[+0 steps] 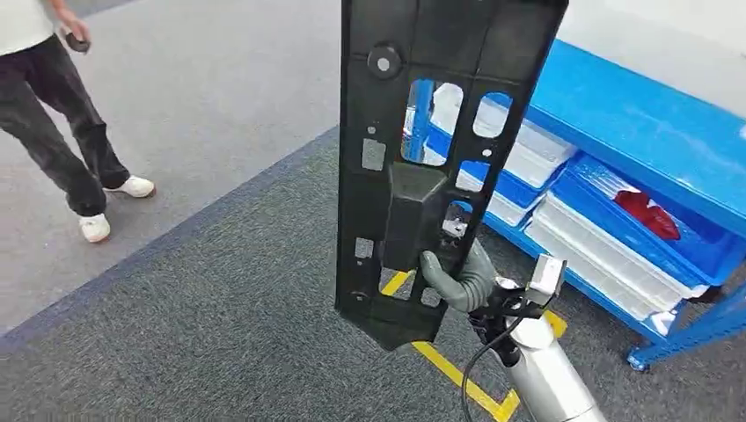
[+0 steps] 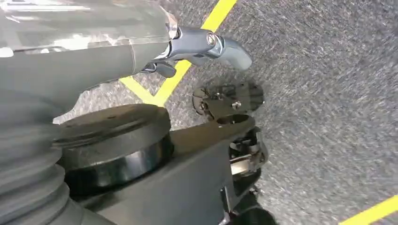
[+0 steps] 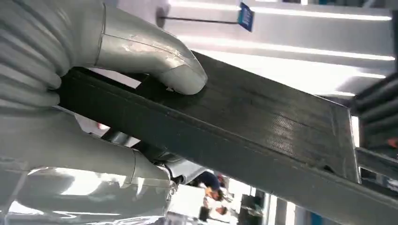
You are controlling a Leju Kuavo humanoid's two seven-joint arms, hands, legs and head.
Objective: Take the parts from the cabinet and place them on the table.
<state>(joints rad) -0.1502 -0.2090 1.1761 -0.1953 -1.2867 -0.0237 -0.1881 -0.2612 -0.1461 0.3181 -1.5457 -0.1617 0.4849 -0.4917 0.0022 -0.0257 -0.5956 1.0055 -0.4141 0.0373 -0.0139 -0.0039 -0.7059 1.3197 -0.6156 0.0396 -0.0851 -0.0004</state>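
Observation:
A long black plastic panel [image 1: 413, 132] with several cut-outs stands upright in front of me, over the grey carpet. My right hand [image 1: 462, 280] grips it near its lower edge, fingers wrapped around the rim. In the right wrist view the thumb [image 3: 159, 61] presses on the panel's [image 3: 263, 126] flat ribbed face and the other fingers clamp it from the opposite side. My left hand [image 2: 206, 44] hangs over the floor with fingers loosely apart and holds nothing.
The blue cabinet [image 1: 633, 123] stands at the right, with white trays [image 1: 607, 251] and a blue bin holding a red part [image 1: 647, 211]. A person [image 1: 53, 105] stands at the far left. Yellow tape [image 1: 457, 374] marks the carpet below the panel.

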